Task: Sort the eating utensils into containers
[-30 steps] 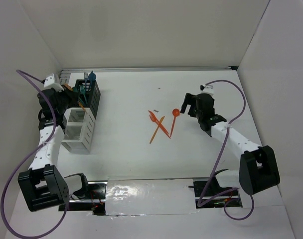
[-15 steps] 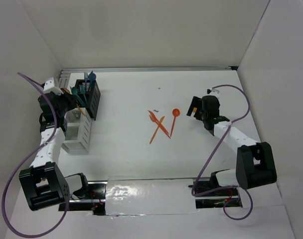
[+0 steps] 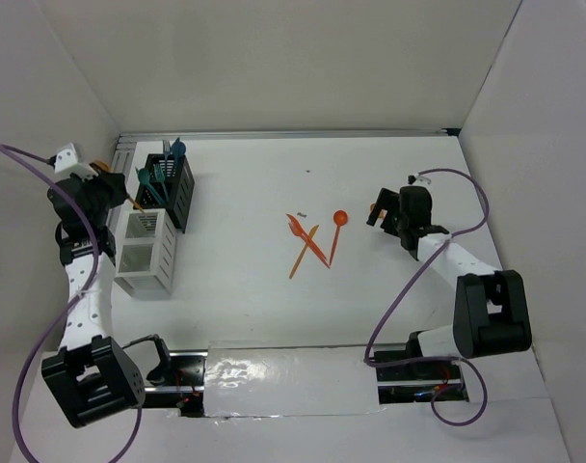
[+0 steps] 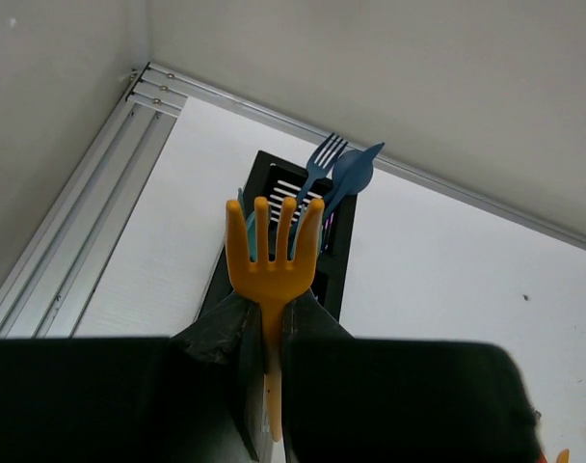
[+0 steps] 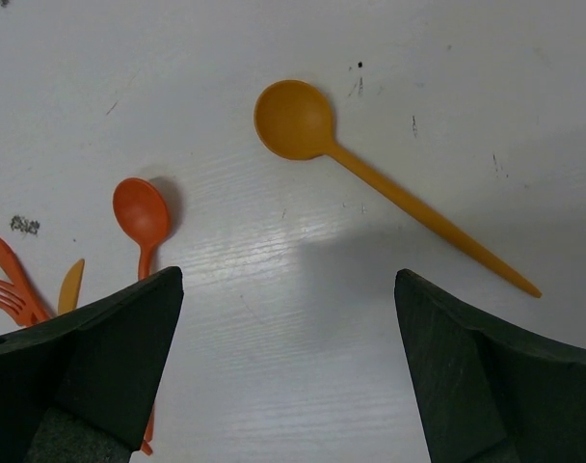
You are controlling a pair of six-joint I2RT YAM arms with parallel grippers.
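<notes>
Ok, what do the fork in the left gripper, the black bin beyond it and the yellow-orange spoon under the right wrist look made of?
The fork looks like plastic: matte, one even moulded yellow-orange colour. The black bin has slotted walls, so metal mesh or plastic; I can't tell which. The spoon looks like similar plastic: smooth, even colour, thin tapered handle.

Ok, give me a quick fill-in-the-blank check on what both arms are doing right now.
The left fingers are shut on an orange ___. The blue utensils stand in the ___ mesh bin. The right fingers are ___, with a spoon lying on the table between them in the wrist view.
Missing words: fork; black; open.
</notes>
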